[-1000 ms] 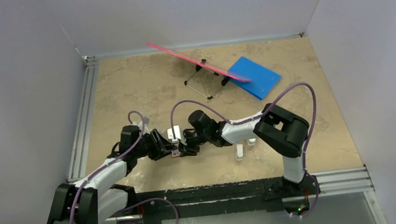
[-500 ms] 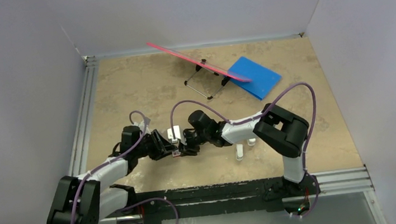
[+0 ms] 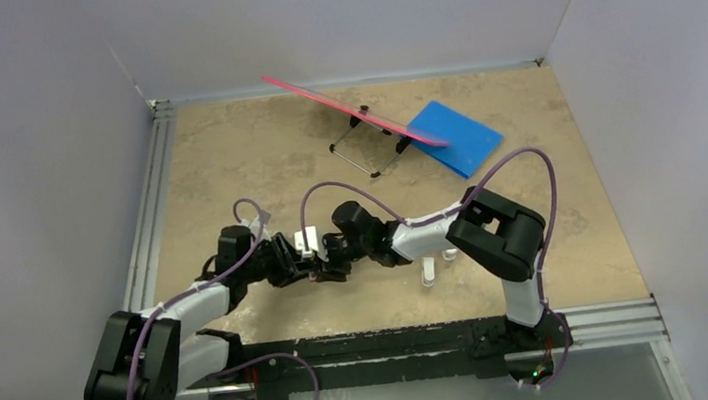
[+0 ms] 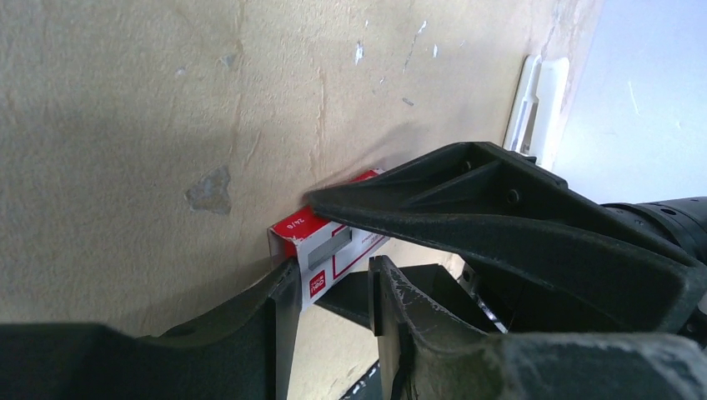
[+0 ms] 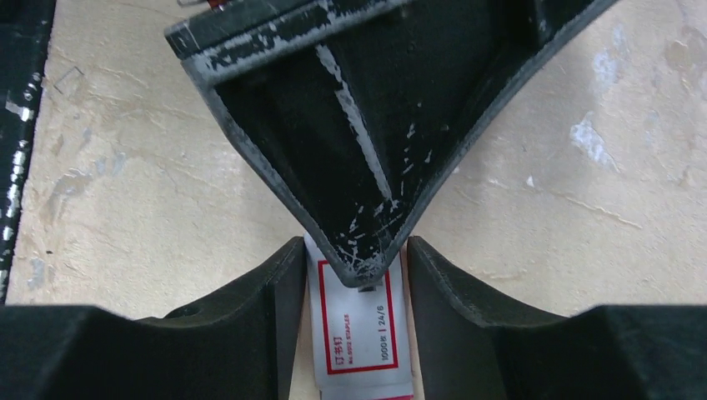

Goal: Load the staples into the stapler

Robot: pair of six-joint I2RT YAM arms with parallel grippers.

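Note:
The staples are inside their small red-and-white cardboard box [image 4: 329,244], and a metal strip shows through its window. My left gripper [image 4: 332,275] is shut on the box [image 3: 316,270] near its red end. One left finger lies over the box's printed face [image 5: 358,329]. My right gripper [image 5: 354,250] straddles the box from the opposite side. It is open, and a thin gap shows at its right finger [image 5: 454,300]. In the top view the left gripper [image 3: 305,268] and the right gripper [image 3: 327,265] meet tip to tip.
A white stapler [image 3: 428,270] lies right of the grippers, under the right forearm. A pink sheet on a wire stand [image 3: 363,139] and a blue pad [image 3: 458,136] sit at the back. A metal rail [image 3: 146,224] borders the table's left edge.
My right gripper's jaws have widened around the box, and its arm has shifted slightly left. The left gripper has closed a little and otherwise stayed put.

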